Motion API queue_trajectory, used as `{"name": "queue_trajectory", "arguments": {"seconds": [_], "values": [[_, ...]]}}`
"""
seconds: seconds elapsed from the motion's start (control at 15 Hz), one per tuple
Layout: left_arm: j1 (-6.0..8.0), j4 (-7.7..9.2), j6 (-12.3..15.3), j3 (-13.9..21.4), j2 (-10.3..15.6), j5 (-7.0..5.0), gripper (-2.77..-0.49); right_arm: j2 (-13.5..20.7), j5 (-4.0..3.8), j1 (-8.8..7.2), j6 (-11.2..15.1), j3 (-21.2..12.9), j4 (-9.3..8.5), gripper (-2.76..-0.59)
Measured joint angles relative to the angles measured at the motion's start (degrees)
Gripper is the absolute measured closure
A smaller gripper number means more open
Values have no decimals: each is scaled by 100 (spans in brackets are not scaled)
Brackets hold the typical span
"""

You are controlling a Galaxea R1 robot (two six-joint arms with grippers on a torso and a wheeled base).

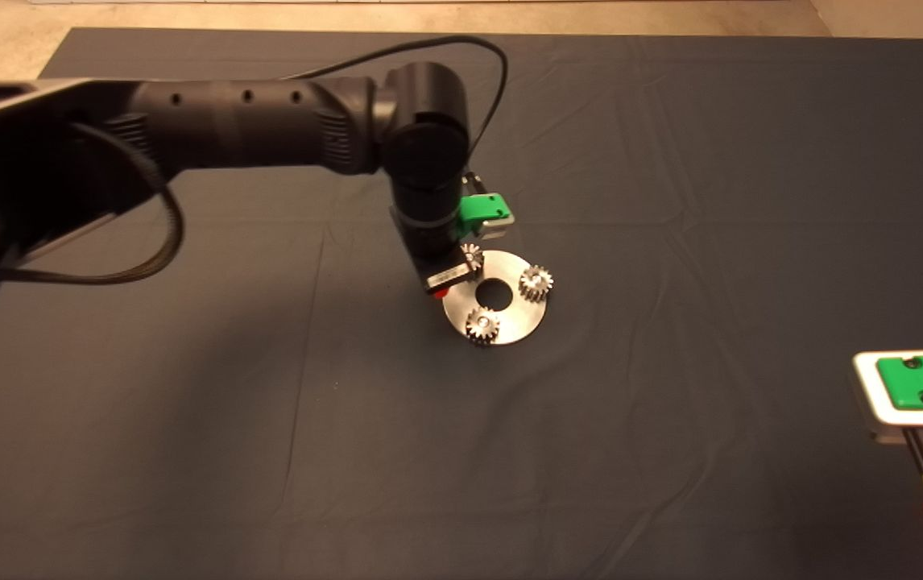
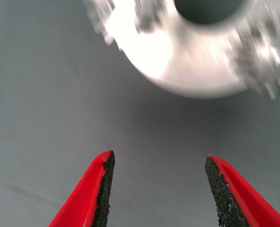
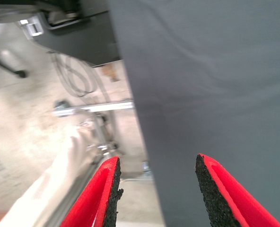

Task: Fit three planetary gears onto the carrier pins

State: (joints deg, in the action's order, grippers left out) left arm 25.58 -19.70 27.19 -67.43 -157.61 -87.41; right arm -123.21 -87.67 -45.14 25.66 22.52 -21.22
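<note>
Three planetary gears (image 1: pixel 536 283) sat on the carrier pins of the silver disc (image 1: pixel 519 316) at mid-mat, one partly hidden by the left arm. The left gripper (image 2: pixel 159 189) hung just beside the disc's edge, fingers partly open and empty (nothing between the pads). The right gripper (image 3: pixel 156 194) waited, fingers apart, at the mat's (image 1: pixel 671 443) lower right edge.

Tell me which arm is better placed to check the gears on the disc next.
Left. The left claw hangs open right beside the disc, where three gears sit, while the right claw waits at the mat's edge.
</note>
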Motion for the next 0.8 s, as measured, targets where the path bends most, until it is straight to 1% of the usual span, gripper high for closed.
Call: {"name": "queue_trajectory", "arguments": {"seconds": [0.07, 0.13, 0.2, 0.27, 0.33, 0.47, 0.53, 0.6, 0.67, 0.73, 0.8], "values": [[0, 44, 253, 431, 217, 0, -131, -37, 6, 156, 41, 29, 0, -116], [0, 92, 529, 837, 436, 1, -131, -112, 1, 226, 147, 50, 0, -116], [2, 127, 773, 1182, 629, 1, -131, -188, -2, 226, 256, 61, 1, -116], [2, 134, 962, 1494, 793, 1, -131, -283, 0, 227, 408, 63, 4, -116], [0, 157, 1155, 1748, 942, 0, -131, -405, -4, 229, 528, 66, 17, -116], [2, 170, 1446, 2056, 1128, -7, -131, -630, 5, 228, 749, 69, 23, -116], [2, 171, 1584, 2213, 1163, -13, -131, -747, 1, 232, 892, 69, 27, -116], [5, 171, 1700, 2370, 1174, -10, -131, -862, -2, 229, 965, 72, 30, -116], [33, 176, 1751, 2513, 1172, 4, -131, -979, 2, 232, 1001, 74, 33, -116], [111, 193, 1818, 2633, 1177, 15, -131, -1075, -2, 234, 1068, 74, 37, -116], [237, 205, 1866, 2709, 1206, 9, -131, -1197, -4, 240, 1187, 80, 48, -116]]}}
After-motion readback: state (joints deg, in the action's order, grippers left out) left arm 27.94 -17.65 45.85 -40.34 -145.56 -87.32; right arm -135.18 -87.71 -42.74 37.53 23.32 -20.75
